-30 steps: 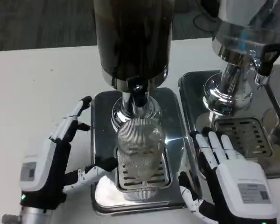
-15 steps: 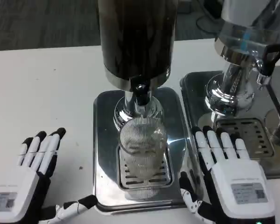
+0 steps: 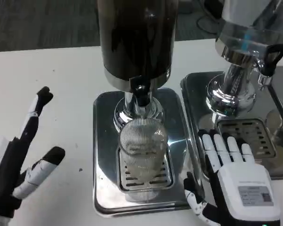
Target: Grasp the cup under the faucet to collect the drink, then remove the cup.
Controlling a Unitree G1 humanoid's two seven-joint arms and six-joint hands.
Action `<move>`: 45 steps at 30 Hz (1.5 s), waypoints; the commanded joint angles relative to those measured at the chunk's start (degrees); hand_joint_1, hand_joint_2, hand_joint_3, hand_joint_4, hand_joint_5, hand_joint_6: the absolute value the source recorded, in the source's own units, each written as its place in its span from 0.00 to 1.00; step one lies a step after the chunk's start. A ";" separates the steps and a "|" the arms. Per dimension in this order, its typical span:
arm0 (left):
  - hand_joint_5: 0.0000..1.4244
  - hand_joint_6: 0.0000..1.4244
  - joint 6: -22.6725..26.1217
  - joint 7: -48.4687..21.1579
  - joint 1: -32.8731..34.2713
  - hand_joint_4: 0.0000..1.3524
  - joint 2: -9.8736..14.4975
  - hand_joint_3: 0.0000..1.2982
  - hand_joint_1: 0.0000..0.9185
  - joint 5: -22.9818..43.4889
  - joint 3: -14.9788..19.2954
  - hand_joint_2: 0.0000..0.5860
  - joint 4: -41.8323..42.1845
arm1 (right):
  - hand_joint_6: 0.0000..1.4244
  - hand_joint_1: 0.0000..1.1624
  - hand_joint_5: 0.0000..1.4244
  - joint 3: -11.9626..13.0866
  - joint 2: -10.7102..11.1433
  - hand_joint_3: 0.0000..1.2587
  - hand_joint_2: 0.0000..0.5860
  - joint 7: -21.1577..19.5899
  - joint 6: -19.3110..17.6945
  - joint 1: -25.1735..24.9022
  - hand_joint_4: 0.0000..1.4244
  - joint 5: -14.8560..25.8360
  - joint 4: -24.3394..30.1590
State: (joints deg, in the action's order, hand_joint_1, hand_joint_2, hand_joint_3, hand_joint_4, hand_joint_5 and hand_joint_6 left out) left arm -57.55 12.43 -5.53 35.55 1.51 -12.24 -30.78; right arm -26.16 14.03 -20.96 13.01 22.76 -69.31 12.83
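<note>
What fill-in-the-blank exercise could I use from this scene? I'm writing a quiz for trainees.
1. The ribbed clear cup stands on the slotted ____ under the faucet.
2. The left hand is ____ of the dispenser tray, touching nothing.
3. The right hand lies palm ____, fingers spread.

Missing words: grate; left; down

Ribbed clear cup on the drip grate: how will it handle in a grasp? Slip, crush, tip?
The cup looks clear and thin-walled, so probably light and liable to flex under a hard squeeze. Its fine ribbing should help grip. It is tall for its base and stands on a slotted grate, so a one-sided nudge from the right hand might tip it.
</note>
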 commanded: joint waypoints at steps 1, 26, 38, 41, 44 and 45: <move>0.01 0.00 5.61 -28.18 0.74 0.00 -0.18 0.00 0.00 27.05 -0.63 0.16 8.43 | 0.00 0.29 0.00 -0.13 -0.31 0.00 0.69 -0.38 0.06 0.35 0.00 0.50 -0.07; 0.06 0.02 30.09 -61.11 8.89 0.00 -10.09 0.00 0.00 29.04 11.60 0.13 22.76 | 0.00 0.29 0.00 0.08 -2.42 0.00 0.69 -1.78 0.59 0.94 0.00 2.58 -0.98; 0.09 0.04 29.59 -61.87 6.27 0.00 -10.79 0.03 0.00 24.14 12.38 0.15 28.28 | 0.00 0.29 0.00 -0.04 -2.26 0.00 0.69 -1.52 0.21 0.54 0.00 3.86 -1.64; 0.10 0.05 28.15 -61.87 5.76 0.00 -9.99 0.04 0.00 21.35 13.05 0.15 29.45 | 0.00 0.29 0.00 -0.02 -2.46 0.00 0.69 -1.55 0.33 0.65 0.00 4.08 -1.68; 0.10 0.05 25.00 -60.92 5.44 0.00 -8.84 0.04 0.00 16.57 13.69 0.15 30.20 | 0.00 0.29 0.00 0.04 -2.63 0.00 0.69 -1.61 0.45 0.62 0.00 4.16 -1.72; 0.10 0.05 23.66 -60.29 5.41 0.00 -8.45 0.05 0.00 14.64 13.83 0.16 30.22 | 0.00 0.29 0.00 0.07 -2.67 0.00 0.70 -1.58 0.46 0.58 0.00 4.22 -1.74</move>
State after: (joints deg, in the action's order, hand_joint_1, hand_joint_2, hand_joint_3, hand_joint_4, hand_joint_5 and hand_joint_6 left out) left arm -30.75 -46.89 0.81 25.56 20.65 2.33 -1.76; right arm -26.13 11.59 -22.03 13.33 23.21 -65.68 11.58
